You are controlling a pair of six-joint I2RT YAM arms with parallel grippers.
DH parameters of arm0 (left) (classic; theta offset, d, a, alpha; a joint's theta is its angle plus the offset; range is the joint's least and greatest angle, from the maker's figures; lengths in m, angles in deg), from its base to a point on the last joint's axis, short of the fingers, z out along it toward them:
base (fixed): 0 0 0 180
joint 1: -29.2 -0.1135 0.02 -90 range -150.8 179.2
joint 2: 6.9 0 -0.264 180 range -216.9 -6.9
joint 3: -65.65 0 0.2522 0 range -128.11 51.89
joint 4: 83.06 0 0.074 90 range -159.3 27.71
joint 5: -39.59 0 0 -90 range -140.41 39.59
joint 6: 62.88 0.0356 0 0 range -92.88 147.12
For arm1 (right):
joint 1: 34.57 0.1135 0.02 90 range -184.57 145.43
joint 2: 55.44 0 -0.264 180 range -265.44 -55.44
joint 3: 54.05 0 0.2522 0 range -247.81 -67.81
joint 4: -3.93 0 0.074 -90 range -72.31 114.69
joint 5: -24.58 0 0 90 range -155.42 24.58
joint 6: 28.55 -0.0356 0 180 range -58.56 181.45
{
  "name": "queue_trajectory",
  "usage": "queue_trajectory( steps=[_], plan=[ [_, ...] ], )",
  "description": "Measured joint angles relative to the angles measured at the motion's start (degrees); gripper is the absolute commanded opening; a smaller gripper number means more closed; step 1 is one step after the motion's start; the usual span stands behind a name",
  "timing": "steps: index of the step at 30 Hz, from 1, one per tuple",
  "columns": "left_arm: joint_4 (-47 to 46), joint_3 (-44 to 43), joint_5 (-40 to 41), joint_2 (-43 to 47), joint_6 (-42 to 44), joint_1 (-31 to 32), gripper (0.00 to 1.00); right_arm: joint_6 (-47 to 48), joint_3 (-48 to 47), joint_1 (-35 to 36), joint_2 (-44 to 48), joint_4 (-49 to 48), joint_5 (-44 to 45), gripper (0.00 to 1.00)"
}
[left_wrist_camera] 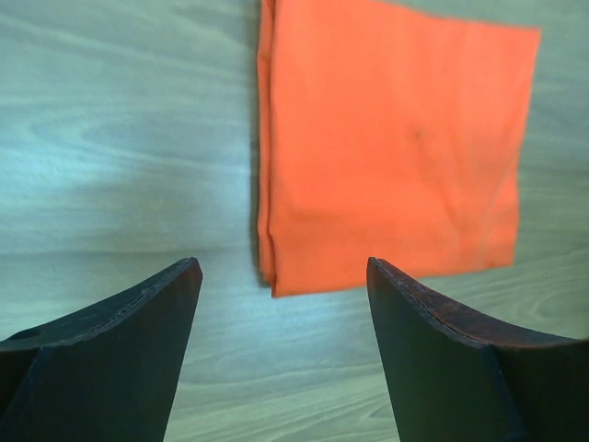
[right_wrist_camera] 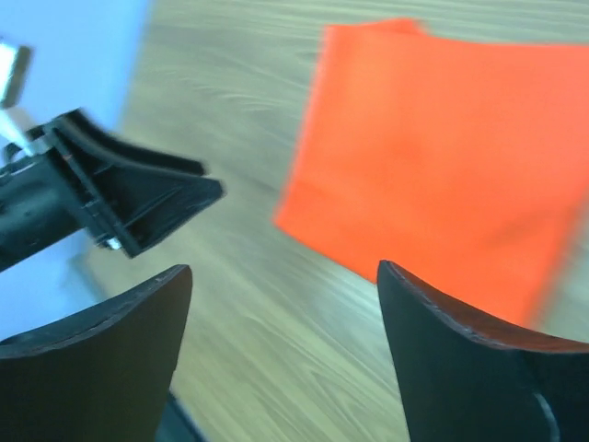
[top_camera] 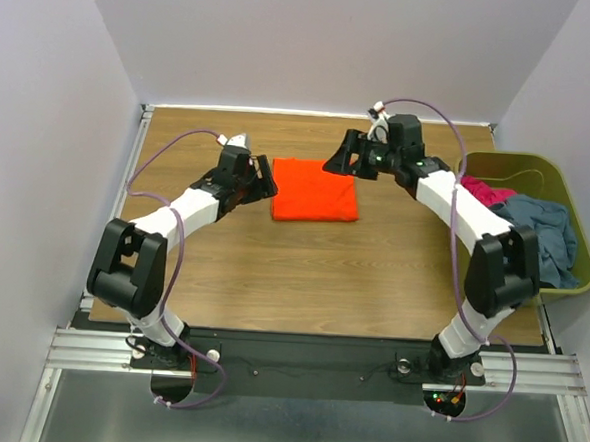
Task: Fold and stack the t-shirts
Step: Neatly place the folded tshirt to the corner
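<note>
Lying flat on the wooden table [top_camera: 312, 272], toward its far middle, you have the orange shirt [top_camera: 315, 191] — folded into a neat near-square, nothing on top of it. In the left wrist view its left side shows stacked layered edges; the rest of the surface is smooth.

Left gripper [top_camera: 264, 182]: jaws spread wide, nothing between them. It sits just beside the shirt's left edge, apart from the cloth. From its wrist camera you see both dark fingers [left_wrist_camera: 120, 341] over bare wood, the shirt's near corner lying between and beyond them.

Right gripper [top_camera: 336, 166]: jaws likewise spread, holding nothing. It stands at the shirt's far right corner, raised above the table. Its wrist view is blurred; you see the orange cloth past the right finger [right_wrist_camera: 479, 368] and the left gripper's black finger across the wood on the left.

Olive tub [top_camera: 562, 282]: off the table's right edge, beside the right arm. Inside it you have the blue-grey shirt [top_camera: 550, 232], crumpled and draped toward the near right, and the pink shirt [top_camera: 485, 193], bunched at the tub's left side, partly hidden by the arm. The two touch; how far one overlaps the other you cannot tell.

Both arms reach inward from their bases at the near edge — one to each side of the orange shirt.
</note>
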Motion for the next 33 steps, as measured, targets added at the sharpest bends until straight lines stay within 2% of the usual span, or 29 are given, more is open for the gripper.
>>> queue_trajectory(
  steps=[1, 3, 5, 10, 17, 20, 25, 26, 29, 33],
  plan=[
    [0.6, 0.0, 0.5, -0.6, 0.0, 0.6, 0.83, 1.4, 0.1, -0.1, 1.4, 2.9, 2.8, 0.91],
    [1.5, 0.0, 1.0, -2.4, 0.0, 1.4, 0.76, 4.0, 1.7, -0.3, 5.2, 8.5, 8.5, 0.91],
    [2.8, -0.6, 1.3, -4.9, -0.1, 1.9, 0.73, 5.8, 4.8, -0.3, 8.8, 12.5, 12.5, 0.91],
    [4.3, -3.8, 2.3, -10.7, 0.2, 2.0, 0.7, 8.7, 12.7, -0.3, 17.5, 21.6, 18.6, 0.91],
    [5.0, -11.1, 3.6, -17.9, 0.9, 2.1, 0.69, 10.2, 15.2, -0.3, 22.9, 25.6, 22.7, 0.91],
    [5.6, -13.8, 4.0, -21.2, 1.5, 2.3, 0.65, 10.8, 15.2, -0.3, 23.1, 25.6, 24.2, 0.92],
    [7.1, -18.5, 6.2, -24.5, 2.9, 3.5, 0.49, 11.1, 15.2, -0.3, 23.1, 26.3, 25.7, 0.93],
    [7.3, -19.2, 7.0, -25.2, 3.4, 3.9, 0.42, 11.2, 15.2, -0.3, 23.1, 26.5, 25.9, 0.93],
    [8.6, -21.2, 8.7, -26.7, 4.1, 4.8, 0.36, 11.3, 15.2, -0.3, 23.1, 26.6, 26.7, 0.93],
    [9.7, -23.3, 10.3, -28.1, 4.6, 5.7, 0.14, 11.9, 15.2, -0.3, 23.1, 26.7, 27.7, 0.93]
  ],
)
